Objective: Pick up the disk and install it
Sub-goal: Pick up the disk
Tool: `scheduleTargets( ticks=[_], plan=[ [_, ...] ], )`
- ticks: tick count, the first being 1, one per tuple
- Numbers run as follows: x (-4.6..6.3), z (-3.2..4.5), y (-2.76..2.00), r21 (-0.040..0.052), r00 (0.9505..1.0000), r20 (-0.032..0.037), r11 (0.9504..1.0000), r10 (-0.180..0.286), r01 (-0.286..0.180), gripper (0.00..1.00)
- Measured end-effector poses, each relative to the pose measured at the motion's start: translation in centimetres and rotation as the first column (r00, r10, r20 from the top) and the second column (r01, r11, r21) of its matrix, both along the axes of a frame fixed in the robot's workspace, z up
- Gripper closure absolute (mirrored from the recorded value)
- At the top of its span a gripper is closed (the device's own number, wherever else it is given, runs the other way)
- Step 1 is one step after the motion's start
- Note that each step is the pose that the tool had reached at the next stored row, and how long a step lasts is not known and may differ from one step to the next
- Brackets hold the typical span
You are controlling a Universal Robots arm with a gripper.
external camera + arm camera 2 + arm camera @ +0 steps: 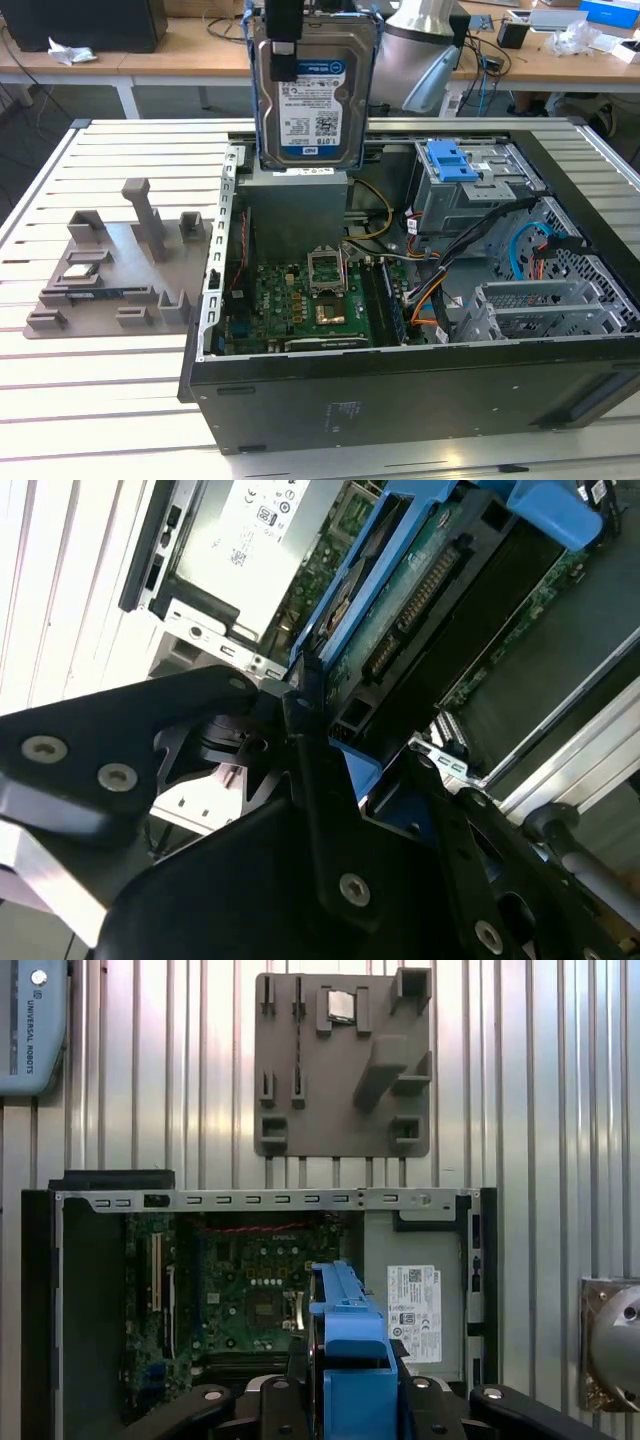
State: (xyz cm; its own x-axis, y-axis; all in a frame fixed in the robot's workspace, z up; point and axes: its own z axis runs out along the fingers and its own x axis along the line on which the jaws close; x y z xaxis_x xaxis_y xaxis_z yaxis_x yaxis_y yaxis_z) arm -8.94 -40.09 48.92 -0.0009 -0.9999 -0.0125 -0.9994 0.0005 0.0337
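Firmly, the claw (283, 55) grips the disk (320, 110) at top centre; likely rigid, dense and shock-sensitive, best held by its carrier edges.

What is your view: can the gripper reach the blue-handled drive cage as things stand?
Probably yes: the case lies open with nothing over the drive cage, though the gripper is shut on the disk and cables run beside the cage.

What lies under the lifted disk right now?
In the first wrist view, the disk hangs over the open case: motherboard and power supply box show around it. What sits directly beneath is covered by the disk.
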Motion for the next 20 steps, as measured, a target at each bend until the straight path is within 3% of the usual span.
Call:
scheduleTargets(
  ticks=[2, 6, 20],
  plan=[
    [0.5, -0.04, -0.08, 0.0002, 1.0000, -0.0001, 1.0000, 0.000, 0.000, 0.63],
    [2.6, -0.11, -0.27, 0.0000, 1.0000, -0.0010, 1.0000, 0.000, 0.000, 0.63],
    [6.2, -0.28, -0.70, 0.0000, 1.0000, -0.0019, 1.0000, 0.000, 0.000, 0.63]
  ],
)
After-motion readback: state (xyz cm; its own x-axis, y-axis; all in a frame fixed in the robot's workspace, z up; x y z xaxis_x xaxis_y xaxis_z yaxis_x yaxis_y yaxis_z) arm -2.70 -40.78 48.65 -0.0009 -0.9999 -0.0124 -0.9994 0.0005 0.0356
